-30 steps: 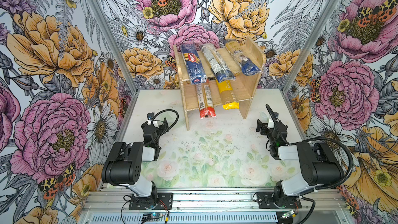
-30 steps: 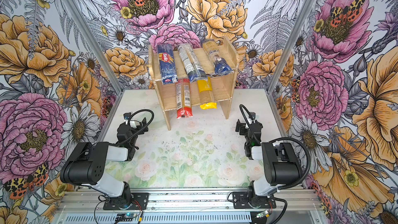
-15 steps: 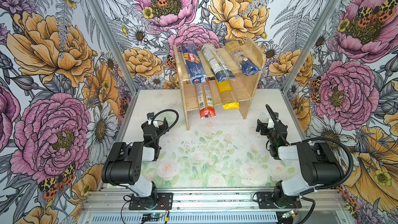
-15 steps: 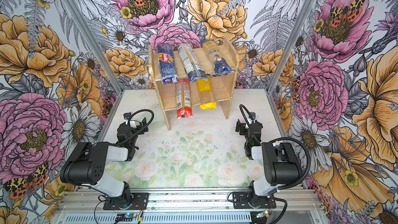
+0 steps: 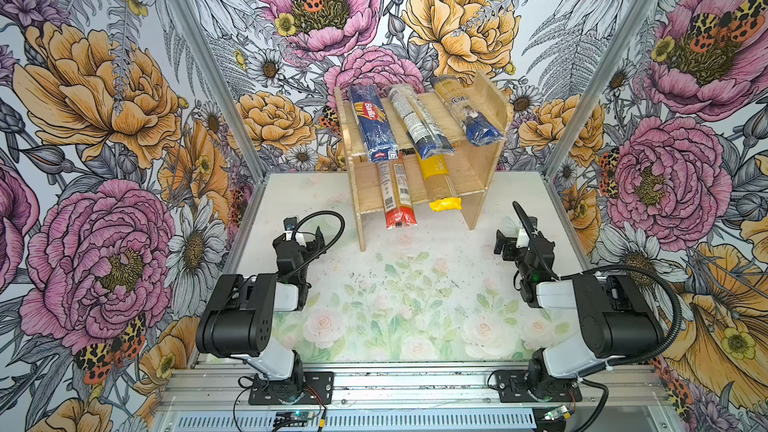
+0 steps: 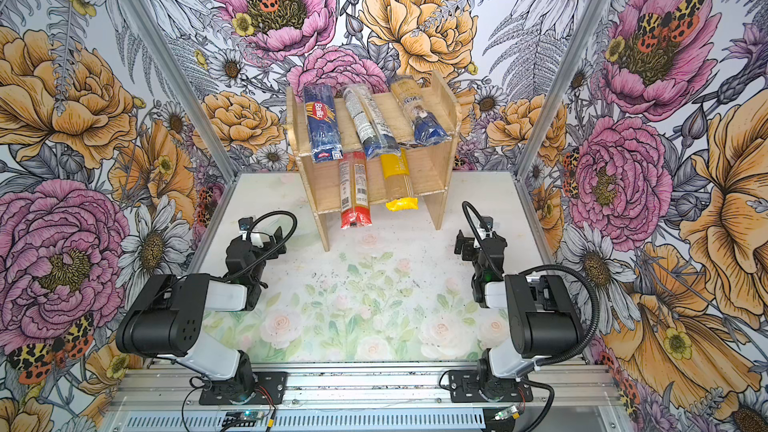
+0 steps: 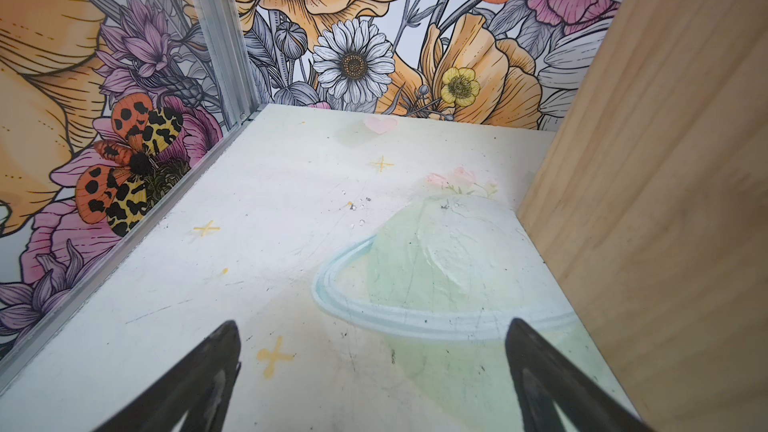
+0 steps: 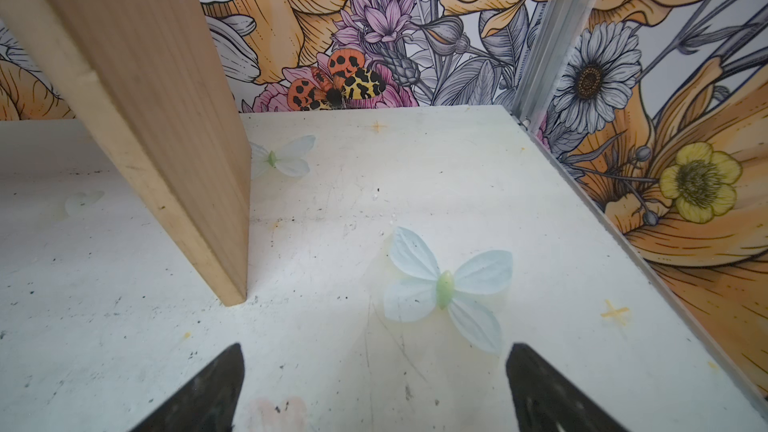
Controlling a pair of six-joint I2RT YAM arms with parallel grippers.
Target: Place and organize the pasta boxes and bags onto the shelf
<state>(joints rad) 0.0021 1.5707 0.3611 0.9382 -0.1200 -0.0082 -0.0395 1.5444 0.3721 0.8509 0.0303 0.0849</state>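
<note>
At the far edge of the bench (image 5: pixel 415 317): the shelf (image 5: pixel 482 168) stands about mid-edge, with all five packs on it.
Top tier: Barilla pack (image 5: pixel 373 124), clear pack (image 5: pixel 417 120) and yellow-blue pack (image 5: pixel 467 116) lie side by side; the last two are skewed, and near ends reach the front lip or pass it.
Lower tier: red pack (image 5: pixel 397 197) and yellow pack (image 5: pixel 439 187) both overhang the front, red furthest.
Left tool (image 7: pixel 372 326): jaws wide apart, empty, low over the bench beside the shelf's left side.
Right tool (image 8: pixel 374 351): jaws wide apart, empty, near the shelf's right foot.
Step, as judged: placing looks done; tidying remains.
Doing it well: push overhanging ends in squarely, red first. Then turn the skewed packs parallel to Barilla. Go slowly, since bags may buckle and the shelf looks light.
</note>
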